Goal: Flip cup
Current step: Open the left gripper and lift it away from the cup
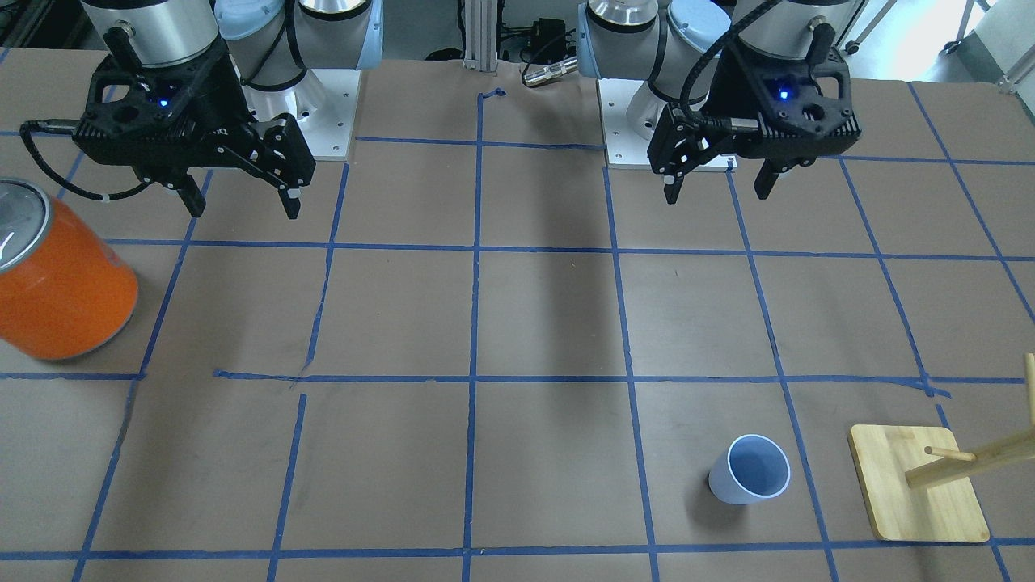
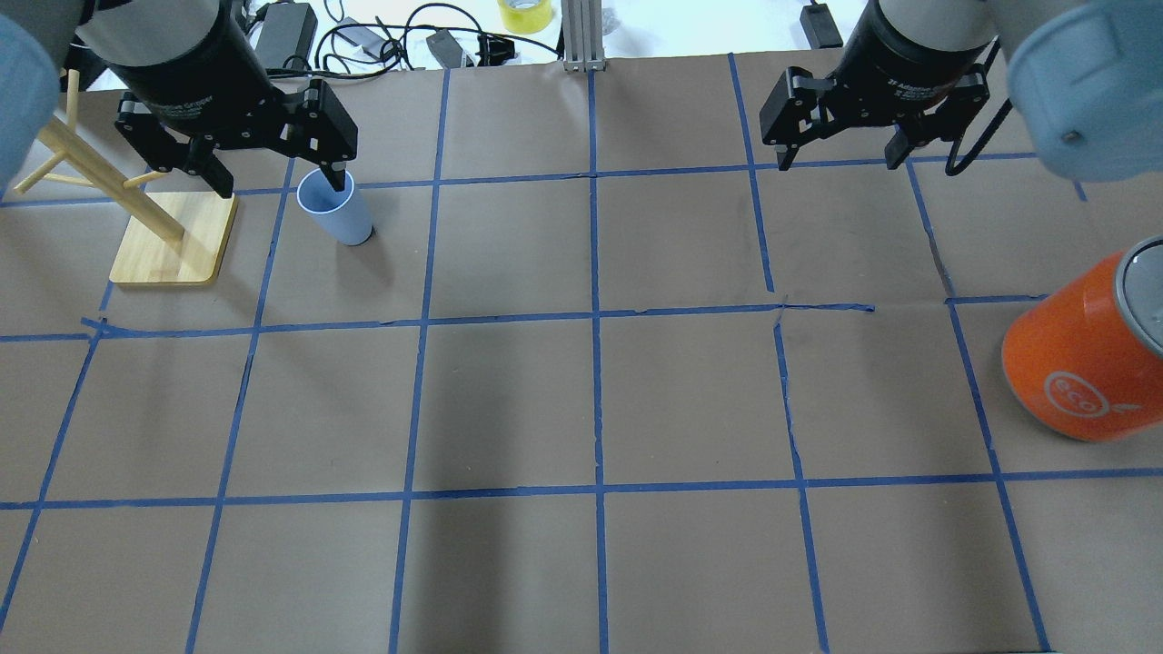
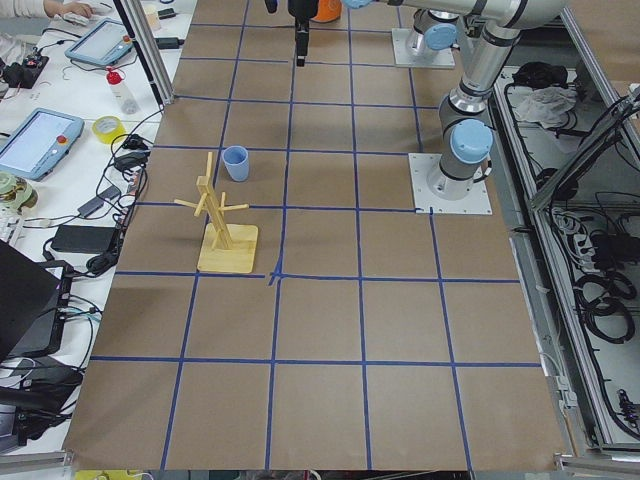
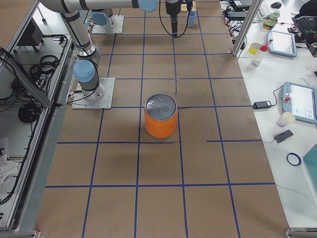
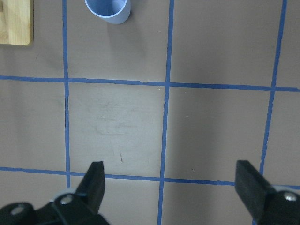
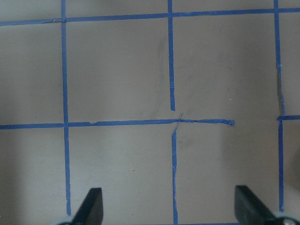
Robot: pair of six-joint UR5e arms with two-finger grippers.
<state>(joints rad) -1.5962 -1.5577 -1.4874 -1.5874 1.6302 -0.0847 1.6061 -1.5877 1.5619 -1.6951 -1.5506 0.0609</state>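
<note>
Your left claw [image 1: 716, 192] hangs above the worktop [image 1: 550, 323] with its two black, blunt fingers spread wide and nothing between them. The right claw [image 1: 242, 208] is the same: fingers apart, gripping nothing, held off the surface. Below both you have matte brown paper, faintly scuffed, ruled into squares by blue tape that is kinked and broken in places under the right claw.

Look out ahead of the left claw, away from the robot's base, and you find the cup [image 1: 748, 470]. It stands upright on the paper with its mouth up, well apart from the fingers. It is a small, smooth, pale blue-white plastic tumbler with no handle, tapering slightly toward its base. From the left wrist it sits at the far edge, toward the left finger's side.

Just beside the cup, further to the left claw's outer side, is a wooden rack [image 1: 914, 501]: a flat, light, round-cornered base with a post and pegs.

Well off to the right claw's outer side stands a big orange can [image 1: 65, 291], cylindrical, with a silvery lid.
</note>
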